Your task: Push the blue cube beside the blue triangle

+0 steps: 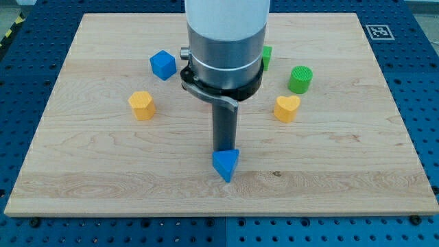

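The blue cube (162, 64) sits at the upper left of the wooden board (82, 171). The blue triangle (226, 165) lies low in the middle of the board. My rod comes down from the arm's grey body at the view's top centre. My tip (223, 149) stands right behind the blue triangle, at its top edge, seemingly touching it. The tip's very end is partly hidden by the triangle. The cube is far from the tip, up and to the left.
A yellow block (141, 105) sits left of the rod. A yellow heart (287, 108) and a green cylinder (300, 79) sit at the right. Another green block (267, 56) is half hidden behind the arm. A printed marker (378, 31) is at the board's top right corner.
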You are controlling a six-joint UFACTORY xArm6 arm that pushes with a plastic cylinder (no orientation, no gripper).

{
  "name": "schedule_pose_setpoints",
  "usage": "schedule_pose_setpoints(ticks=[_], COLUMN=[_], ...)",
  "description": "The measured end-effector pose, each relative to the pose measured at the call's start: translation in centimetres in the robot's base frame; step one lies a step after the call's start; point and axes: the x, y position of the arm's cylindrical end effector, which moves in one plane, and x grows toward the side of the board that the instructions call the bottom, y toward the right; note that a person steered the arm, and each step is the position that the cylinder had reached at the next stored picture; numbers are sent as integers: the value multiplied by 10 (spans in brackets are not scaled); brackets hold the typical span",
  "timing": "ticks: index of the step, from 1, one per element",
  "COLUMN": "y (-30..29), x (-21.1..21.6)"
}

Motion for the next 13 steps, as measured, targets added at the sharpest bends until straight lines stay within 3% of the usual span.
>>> schedule_pose_setpoints(ticks=[7,9,11,13], y=[-41,-131,-133,-84], x=[-228,-227,-219,-197])
